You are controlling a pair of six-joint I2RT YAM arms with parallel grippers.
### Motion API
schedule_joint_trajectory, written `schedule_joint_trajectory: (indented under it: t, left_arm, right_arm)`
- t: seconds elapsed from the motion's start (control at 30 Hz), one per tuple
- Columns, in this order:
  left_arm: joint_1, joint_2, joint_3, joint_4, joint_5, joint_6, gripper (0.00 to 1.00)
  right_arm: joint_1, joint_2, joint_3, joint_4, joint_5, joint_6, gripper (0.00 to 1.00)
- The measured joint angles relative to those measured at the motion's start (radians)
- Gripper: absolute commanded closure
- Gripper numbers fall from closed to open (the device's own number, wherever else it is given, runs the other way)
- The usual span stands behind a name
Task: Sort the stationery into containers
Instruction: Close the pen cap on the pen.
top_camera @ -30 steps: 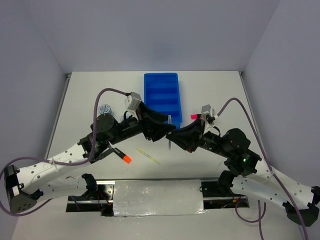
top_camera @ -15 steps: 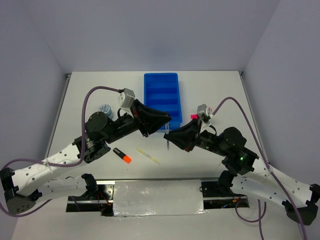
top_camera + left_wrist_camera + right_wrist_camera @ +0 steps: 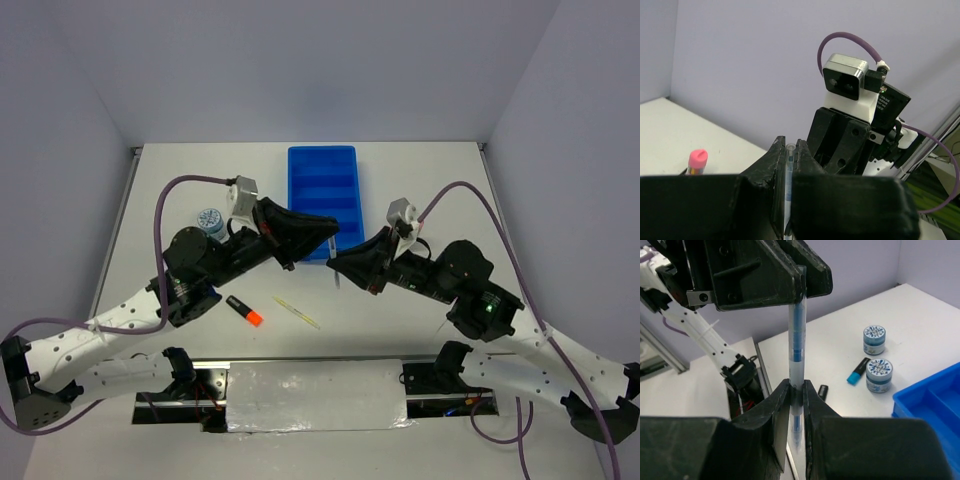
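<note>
- left gripper [image 3: 788, 150] – jaws closed down onto one end of a clear pen [image 3: 796, 340] with a blue core; nothing else in it.
- right gripper [image 3: 796, 390] – also clamped on that pen, lower on the barrel. Both hold it at once, and the barrel runs straight from one pair of fingers to the other.
- From above, the two grippers meet tip to tip just near of the blue tray [image 3: 345, 160], by its near-right corner. The pen is up off the table [image 3: 430, 170], not in any compartment.
- first tub [image 3: 874, 339] and second tub [image 3: 878, 374] sit close together but apart, on the table left of the tray. The overhead view shows only one; the left arm is over that area.
- blue-ended marker [image 3: 858, 371] lies flat just beside the second tub.
- orange-ended marker [image 3: 243, 310] lies near-left on the table, under the left arm's reach.
- pale stick [image 3: 297, 312] lies just right of it, not touching.
- pink-capped item [image 3: 697, 161] on the table beyond the left fingers; can't tell more.
</note>
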Motion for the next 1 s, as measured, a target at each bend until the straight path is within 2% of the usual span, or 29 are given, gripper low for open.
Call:
schedule_joint_trajectory:
  t: [0.4,0.77,1.0]
  left_arm:
    - [-0.019,-0.033,-0.119,0.179,-0.093,0.018,1.0]
    - [-0.034,-0.043,-0.206,0.288,-0.118,-0.006,1.0]
    - [-0.04,-0.043,-0.211,0.32,-0.142,-0.006,1.0]
  right_arm:
    - [0.002,0.182,0.24,-0.232,-0.029,-0.114,1.0]
    - [0.002,0.21,0.335,-0.414,-0.033,-0.15,1.0]
    - [0.002,0.253,0.414,-0.477,-0.034,-0.147,1.0]
